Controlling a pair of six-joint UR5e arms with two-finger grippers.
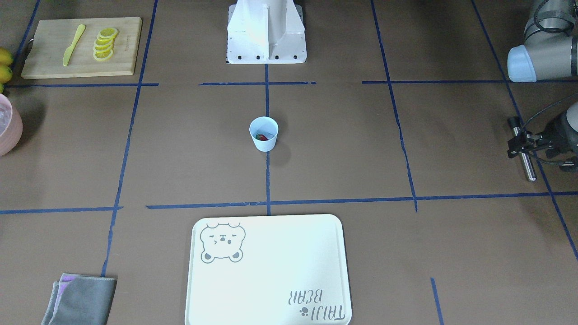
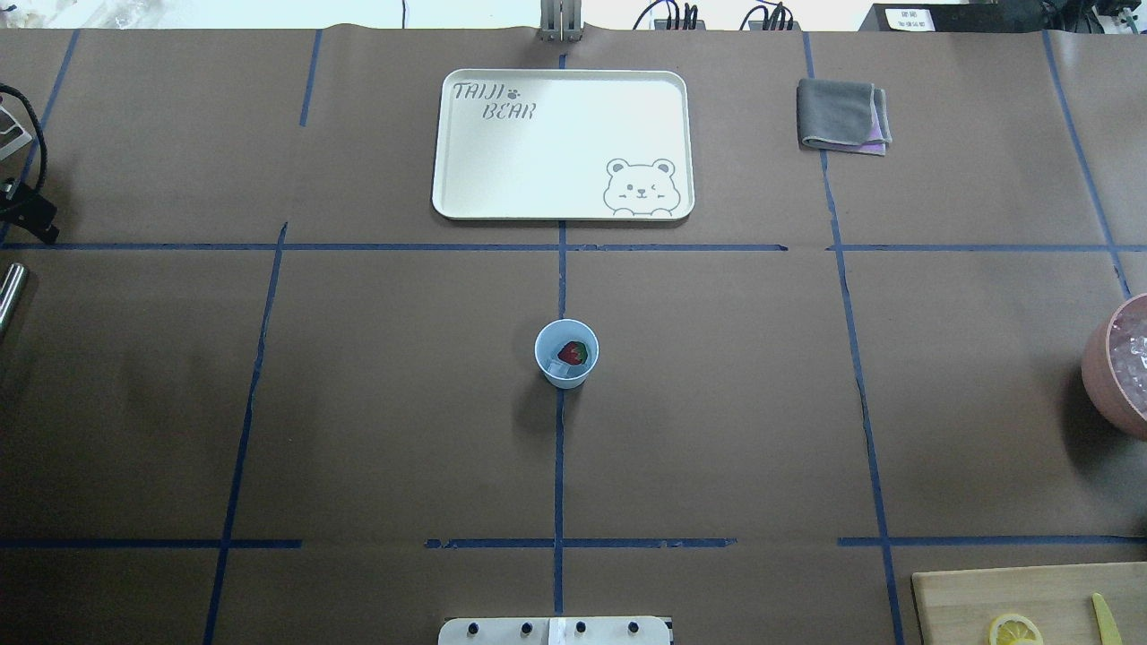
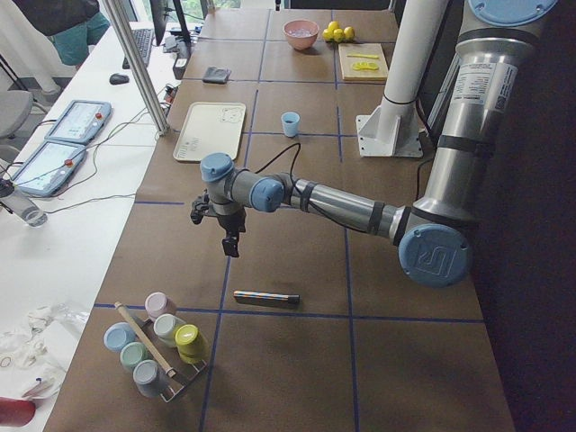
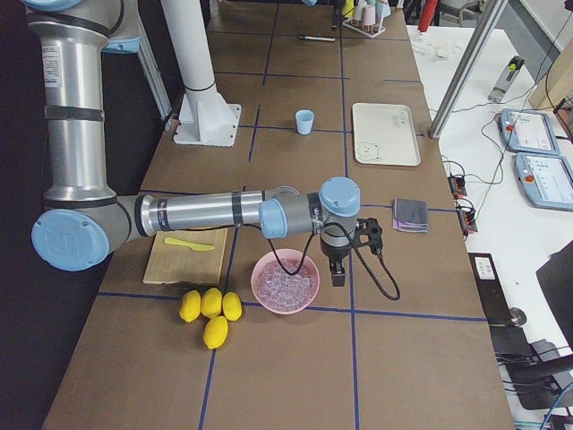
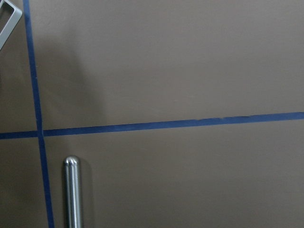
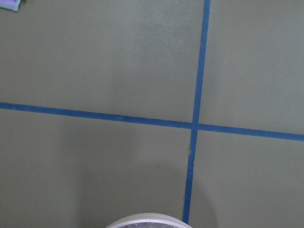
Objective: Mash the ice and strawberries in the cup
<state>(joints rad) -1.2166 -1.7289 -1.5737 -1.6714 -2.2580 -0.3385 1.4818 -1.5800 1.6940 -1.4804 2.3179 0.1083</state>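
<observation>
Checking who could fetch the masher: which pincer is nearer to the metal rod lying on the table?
Left. The left pincer hangs close to the metal rod; the right pincer is far off at the opposite end, beside the pink bowl.

Bear tray (image 2: 556,202), folded cloth (image 2: 838,115), cutting board (image 1: 126,49), lemons (image 4: 210,309)

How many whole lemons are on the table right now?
4 lemons, clustered beside the pink bowl, off the wooden board's near end: three side by side, the fourth nearer the right-side camera. None appears hidden.
</observation>
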